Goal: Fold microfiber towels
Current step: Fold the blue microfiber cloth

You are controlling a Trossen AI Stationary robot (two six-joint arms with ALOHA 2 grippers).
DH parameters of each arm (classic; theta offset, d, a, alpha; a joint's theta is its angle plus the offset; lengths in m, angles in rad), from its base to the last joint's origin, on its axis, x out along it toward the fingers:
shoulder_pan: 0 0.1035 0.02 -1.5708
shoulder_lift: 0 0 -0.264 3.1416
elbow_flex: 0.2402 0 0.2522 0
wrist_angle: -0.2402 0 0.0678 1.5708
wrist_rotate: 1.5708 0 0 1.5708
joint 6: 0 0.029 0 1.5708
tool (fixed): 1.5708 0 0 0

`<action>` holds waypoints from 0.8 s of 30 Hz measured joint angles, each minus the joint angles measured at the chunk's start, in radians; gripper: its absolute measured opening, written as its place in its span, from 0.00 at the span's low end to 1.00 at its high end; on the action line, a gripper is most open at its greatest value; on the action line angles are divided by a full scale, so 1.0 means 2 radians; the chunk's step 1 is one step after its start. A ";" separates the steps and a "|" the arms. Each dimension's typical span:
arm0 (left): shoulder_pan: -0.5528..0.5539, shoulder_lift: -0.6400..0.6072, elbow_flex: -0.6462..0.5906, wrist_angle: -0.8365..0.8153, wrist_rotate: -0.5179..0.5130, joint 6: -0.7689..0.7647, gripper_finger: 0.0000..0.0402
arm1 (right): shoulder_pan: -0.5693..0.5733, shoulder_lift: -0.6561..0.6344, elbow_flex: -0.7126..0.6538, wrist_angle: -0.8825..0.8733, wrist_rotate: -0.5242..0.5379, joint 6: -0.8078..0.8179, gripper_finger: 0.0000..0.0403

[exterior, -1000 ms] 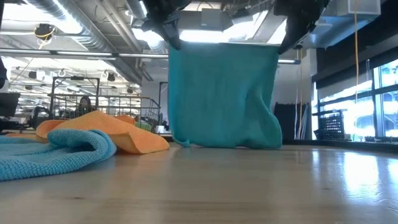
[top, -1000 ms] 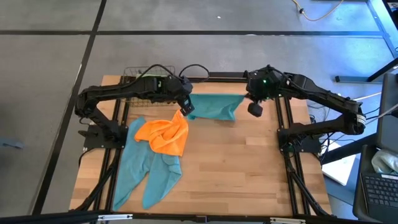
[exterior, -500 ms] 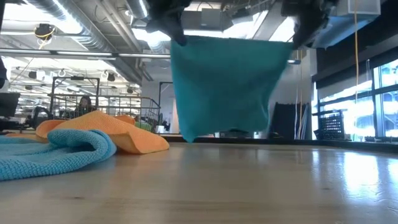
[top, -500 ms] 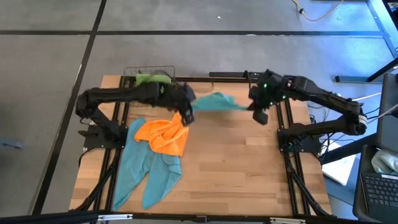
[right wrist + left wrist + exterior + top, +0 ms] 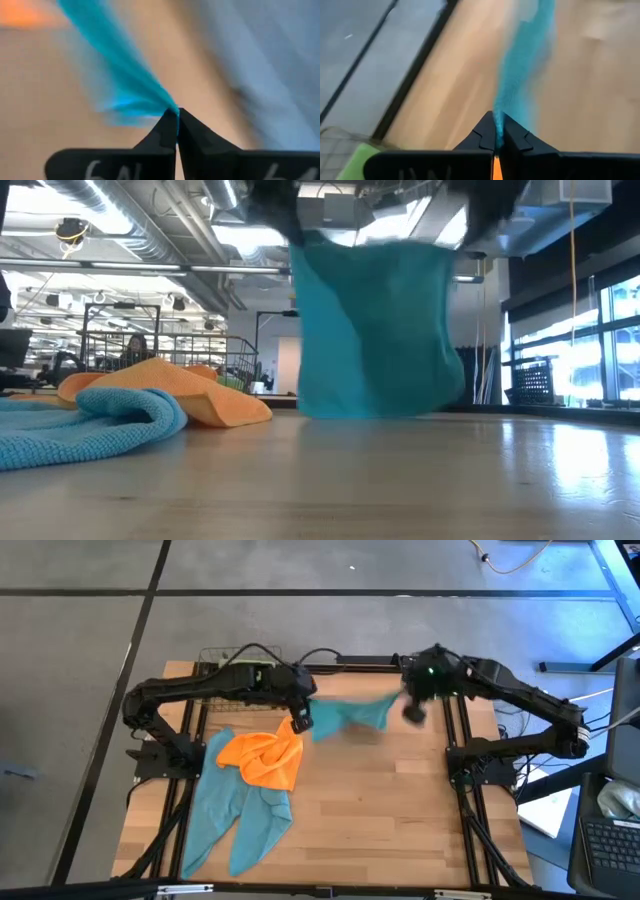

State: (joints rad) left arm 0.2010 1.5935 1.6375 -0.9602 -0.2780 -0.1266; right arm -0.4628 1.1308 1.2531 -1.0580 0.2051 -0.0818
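Teal towel [image 5: 348, 714] hangs in the air over the far part of the table [image 5: 380, 810], stretched between the two arms, its lower edge seeming to brush the wood in the low view, though I cannot be sure it touches. The left hand [image 5: 300, 721] pinches one top corner with its fingers [image 5: 487, 131] pressed tight on the cloth, and the right hand [image 5: 412, 712] pinches the other corner the same way. The cloth is swinging between the hands.

Nearer the left side of the table lies an orange towel [image 5: 266, 756], crumpled in a heap on top of two more teal towels [image 5: 240, 815] that trail toward the near edge. A lime green towel [image 5: 356, 156] sits in a wire basket [image 5: 222, 661] at the far left corner.

To my eye, the step in hand is spreading this one towel out so it can be laid flat. Next, I judge, both hands need to lower together, keeping the top edge taut, and drag the cloth onto bare wood clear of the orange heap before letting go.
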 joint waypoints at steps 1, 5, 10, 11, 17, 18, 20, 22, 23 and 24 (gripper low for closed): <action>0.007 0.002 0.000 0.010 -0.002 -0.013 0.00 | -0.003 0.004 0.000 -0.002 0.032 0.041 0.02; 0.014 -0.003 0.000 0.012 0.004 -0.040 0.00 | -0.012 -0.009 -0.002 0.016 -0.302 0.023 0.02; 0.016 -0.001 0.001 0.026 0.004 -0.037 0.00 | -0.013 -0.003 -0.011 0.025 -0.015 0.116 0.02; 0.017 -0.001 0.001 0.018 -0.002 -0.036 0.00 | -0.018 -0.009 -0.015 0.044 -0.105 0.115 0.02; 0.019 0.000 0.001 0.024 0.007 -0.032 0.00 | -0.005 -0.008 -0.019 -0.006 0.015 0.116 0.02; 0.020 0.000 0.002 0.018 0.005 -0.031 0.00 | -0.011 -0.011 -0.020 0.016 -0.016 0.105 0.02; 0.021 -0.002 0.001 0.009 0.001 -0.024 0.00 | -0.012 -0.022 -0.017 0.017 -0.082 0.082 0.02; 0.025 -0.002 0.001 0.009 0.000 -0.023 0.00 | -0.006 -0.019 -0.014 0.023 -0.080 0.088 0.02; 0.027 -0.002 0.001 0.003 0.001 -0.024 0.00 | -0.005 -0.017 -0.016 0.021 -0.065 0.092 0.02; 0.029 -0.002 0.001 0.003 0.003 -0.024 0.00 | -0.008 -0.015 -0.018 0.024 -0.052 0.091 0.02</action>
State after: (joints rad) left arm 0.2587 1.5902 1.6386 -0.9535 -0.2722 -0.1738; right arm -0.4783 1.1015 1.2168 -1.0096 0.1012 0.1004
